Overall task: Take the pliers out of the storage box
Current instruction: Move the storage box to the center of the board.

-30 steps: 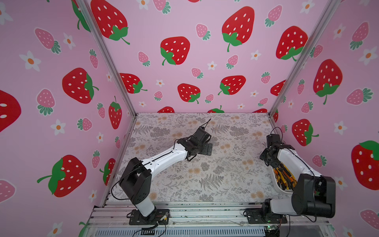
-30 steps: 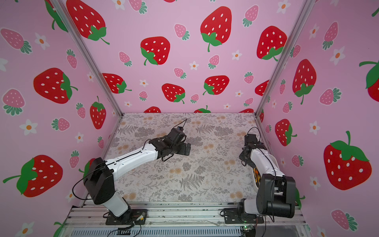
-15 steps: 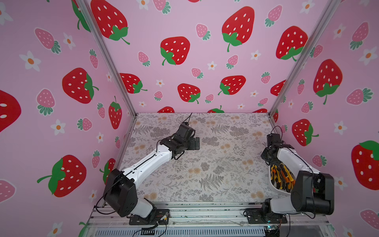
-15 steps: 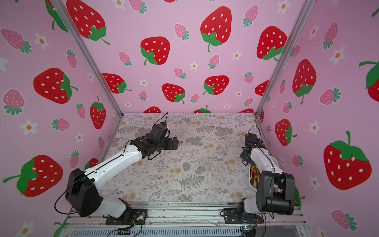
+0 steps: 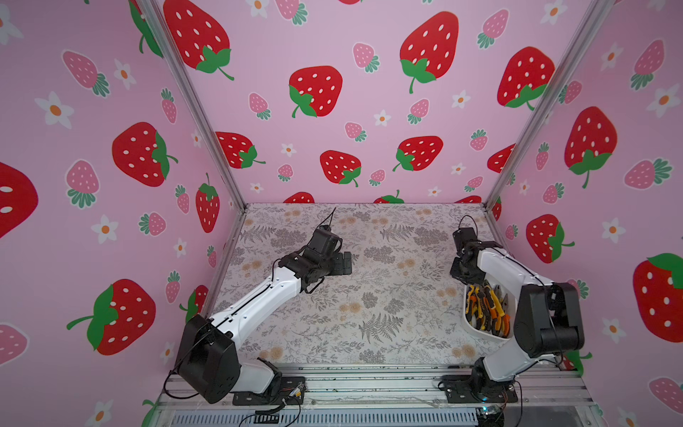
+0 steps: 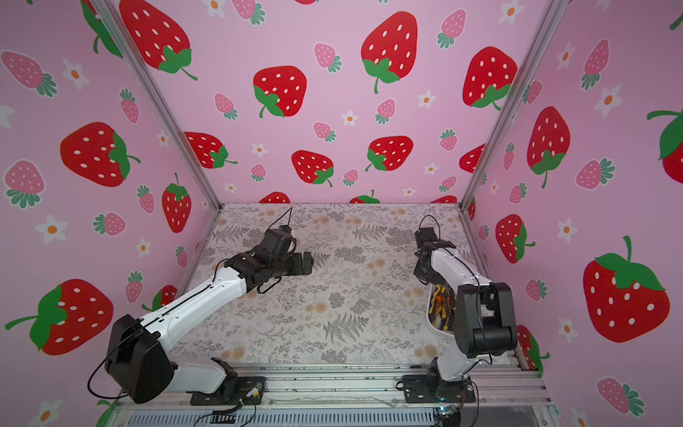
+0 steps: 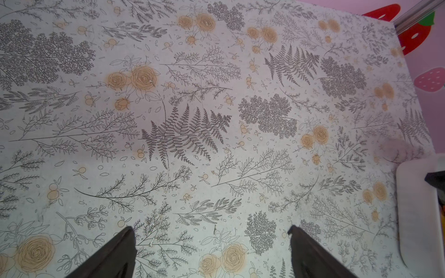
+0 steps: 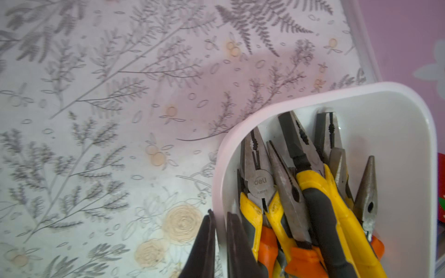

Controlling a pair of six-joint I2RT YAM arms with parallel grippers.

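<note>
The storage box [image 5: 468,322] is a shallow white tub at the table's right side, near the right wall. Several pliers [image 5: 487,307] with yellow-and-black and orange handles lie packed in it, dark jaws pointing to the far end [image 8: 301,154]. My right gripper [image 8: 220,214] is shut on the box's left wall [image 8: 218,183], one finger outside and one inside beside the pliers; in a top view the right gripper [image 5: 466,274] sits at the box's far left corner. My left gripper [image 5: 345,263] hovers open over bare table at centre-left, its fingers [image 7: 125,250] wide apart, holding nothing.
The floral table mat [image 5: 388,295] stretches between the two arms. The box's corner [image 7: 414,216] shows at the edge of the left wrist view. Pink strawberry walls close in the back and both sides; an aluminium rail [image 5: 369,384] runs along the front.
My right gripper has closed on the box wall, and box and gripper have shifted slightly leftward. The left arm has drawn back to the left, still open.
</note>
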